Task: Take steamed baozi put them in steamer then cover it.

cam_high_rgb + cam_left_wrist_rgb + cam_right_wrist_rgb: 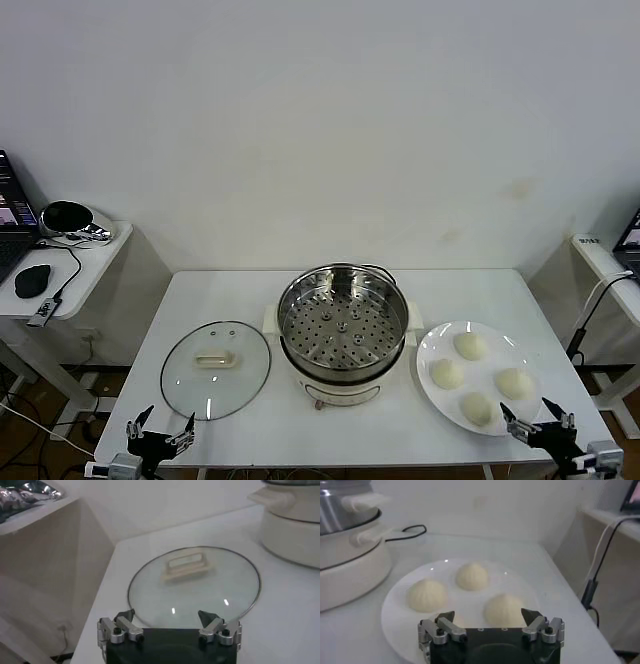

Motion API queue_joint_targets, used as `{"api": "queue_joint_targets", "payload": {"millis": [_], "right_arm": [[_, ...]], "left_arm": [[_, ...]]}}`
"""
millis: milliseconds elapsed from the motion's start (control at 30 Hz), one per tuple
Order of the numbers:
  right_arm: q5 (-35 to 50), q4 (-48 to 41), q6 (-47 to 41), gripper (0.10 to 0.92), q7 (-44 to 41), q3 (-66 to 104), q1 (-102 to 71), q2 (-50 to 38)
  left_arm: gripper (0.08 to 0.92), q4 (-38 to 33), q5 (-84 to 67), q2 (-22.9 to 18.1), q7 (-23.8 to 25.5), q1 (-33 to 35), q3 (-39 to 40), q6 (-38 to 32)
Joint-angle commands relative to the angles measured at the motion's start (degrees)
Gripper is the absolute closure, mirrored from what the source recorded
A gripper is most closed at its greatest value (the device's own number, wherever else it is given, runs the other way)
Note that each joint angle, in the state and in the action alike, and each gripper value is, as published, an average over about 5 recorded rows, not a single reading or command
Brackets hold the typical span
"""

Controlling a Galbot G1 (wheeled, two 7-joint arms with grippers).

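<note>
The steamer (343,325) stands mid-table, a shiny perforated basket on a white pot base, with nothing inside. Several cream steamed baozi (470,346) lie on a white plate (432,352) to its right. My right gripper (537,420) hovers open at the plate's near edge; in the right wrist view its jaws (487,614) are spread before the buns (504,610), holding nothing. The glass lid (216,368) with a cream handle lies flat left of the steamer. My left gripper (160,432) is open just short of the lid's (195,585) near rim, also with nothing in it (166,615).
The white table (300,430) ends close behind both grippers. A side table (70,270) on the left holds a mouse, cable and shiny silver-white object. A shelf (600,260) with a hanging cable stands on the right. The pot's black cord (410,531) trails behind the steamer.
</note>
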Motion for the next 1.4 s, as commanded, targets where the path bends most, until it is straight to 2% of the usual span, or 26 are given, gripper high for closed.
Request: {"api": "queue_joint_targets", "payload": {"millis": [33, 233, 367, 633, 767, 1000, 1167, 1400], "right_arm": [[-8.15, 0.17, -3.95, 0.203, -6.94, 5.2, 4.76, -5.84], [-24.82, -3.61, -7.24, 0.203, -22.09, 4.95, 13.84, -16.98], [-38.14, -8.33, -6.23, 0.203, -33.62, -2.48, 25.47, -24.03], [-54.94, -14.38, 0.02, 0.203, -53.71, -26.67, 51.89, -28.13], [-56.5, -17.94, 2.47, 0.203, -58.18, -41.93, 64.9, -29.23], [-55.29, -24.77, 3.39, 0.203, -60.53, -67.89, 83.95, -27.92], [-54.09, -29.01, 3.98, 0.203, -61.67, -73.7, 87.47, -24.82], [-52.19, -33.78, 4.71, 0.203, -61.77, -73.42, 85.6, -20.74]], "left_arm": [[0.177, -1.73, 0.0, -0.09, 0.11, 0.3, 0.08, 0.19], [0.177, -3.11, 0.12, -0.9, -0.05, 1.01, 0.42, 0.55], [0.177, -3.97, 0.29, -1.49, -0.5, 1.5, 0.37, 0.85], [0.177, -6.6, 1.67, -2.86, -1.81, 3.76, 0.27, 1.67], [0.177, -7.54, 1.73, -3.39, -1.93, 4.51, 0.25, 1.65], [0.177, -8.75, 1.75, -3.67, -1.89, 5.09, 0.05, 1.68], [0.177, -8.88, 1.74, -3.9, -1.93, 5.56, 0.02, 1.65], [0.177, -8.24, 1.88, -3.55, -2.01, 5.82, 0.11, 1.66]]}}
